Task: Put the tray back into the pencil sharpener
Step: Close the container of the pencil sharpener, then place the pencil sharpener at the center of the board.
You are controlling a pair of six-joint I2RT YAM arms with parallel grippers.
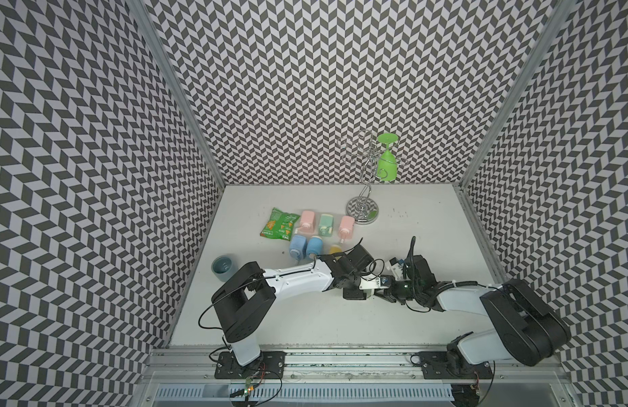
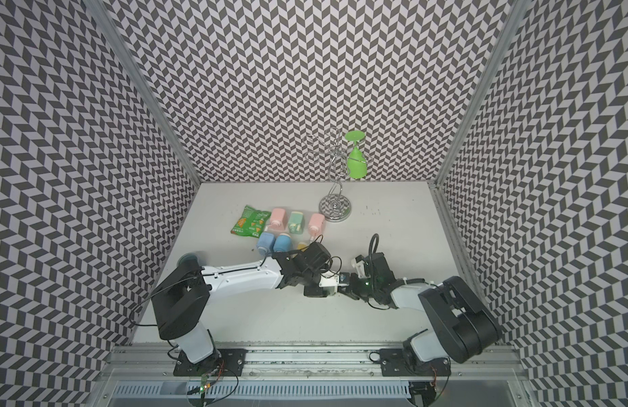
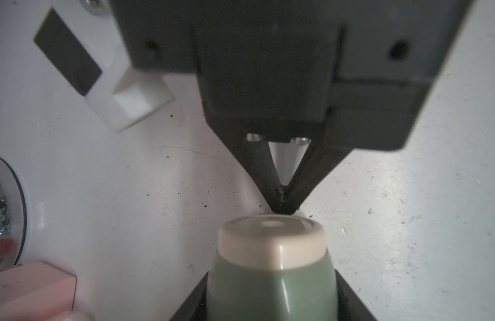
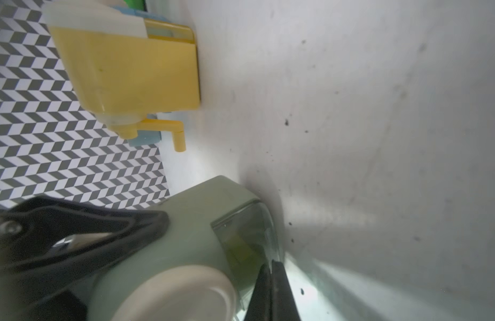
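Quick notes on the push-in step. The green pencil sharpener (image 3: 271, 244) is clamped by its body in the left gripper (image 3: 271, 291), down near the table (image 1: 305, 317), front-middle. The clear tray (image 4: 249, 239) is already sitting in its slot. It can't be told whether it's fully home or a hair proud. The right gripper (image 4: 271, 286) is pressed together with nothing between the tips, and those tips are set against the tray's outer edge, right next to the cream end cap.

What's probably needed is a short, gentle shove, kept straight along the slot, with the left clamp held firm as the thing to push against. Closed tips are narrow and clear plastic is slick, so the middle of the tray face should be aimed at, not a corner, or the tray could get cocked or the tips could skid off.

Around it:
- A yellow sharpener (image 4: 135, 69) is nearest, just beyond the arms.
- 2 pink sharpeners (image 1: 308, 220), 2 blue sharpeners (image 1: 298, 245) and a snack bag (image 1: 280, 224) are lined up further back.
- A wire rack (image 1: 362, 208) with a green glass (image 1: 387, 160) and a cup (image 1: 222, 266) are well apart.

Nothing is seen in the push line.
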